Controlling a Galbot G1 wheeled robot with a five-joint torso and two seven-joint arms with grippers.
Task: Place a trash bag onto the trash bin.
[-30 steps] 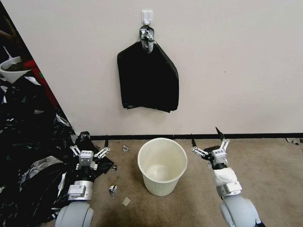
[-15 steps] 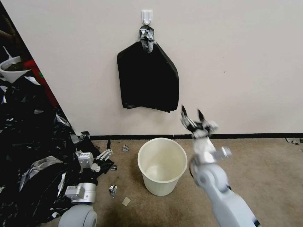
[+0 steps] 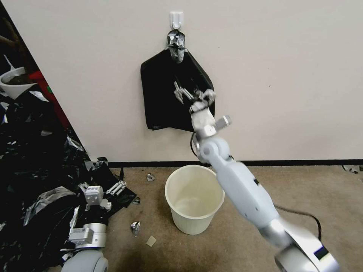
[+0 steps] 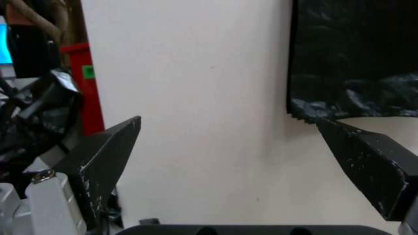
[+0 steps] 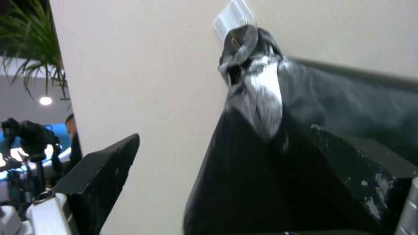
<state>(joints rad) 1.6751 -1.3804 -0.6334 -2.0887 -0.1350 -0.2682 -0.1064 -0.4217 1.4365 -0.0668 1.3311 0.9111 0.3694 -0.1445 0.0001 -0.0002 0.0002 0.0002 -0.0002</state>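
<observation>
The cream-white trash bin [image 3: 189, 223] stands upright on the carpet near the wall, with nothing in it. Above it a thick flat stack of black bags [image 3: 162, 98] hangs from a white wall hook [image 3: 176, 19] by its grey-taped top [image 5: 254, 98]. A single trash bag is hidden within that stack. My right gripper [image 3: 193, 92] is raised in front of the stack's right half, open, with nothing between its fingers [image 5: 100, 176]. My left gripper [image 3: 102, 183] is low at the left over black plastic, open and holding nothing.
A sprawling mass of black plastic sheeting [image 3: 38, 170] covers the floor at the left. A white bowl-shaped vessel [image 3: 13, 85] and a red object [image 3: 41, 81] lie behind it. Foil scraps [image 3: 135, 227] dot the carpet left of the bin. Bare carpet lies to the right.
My right arm has swung up from beside the bin to the hanging stack on the wall. My left gripper has drifted slightly left.
</observation>
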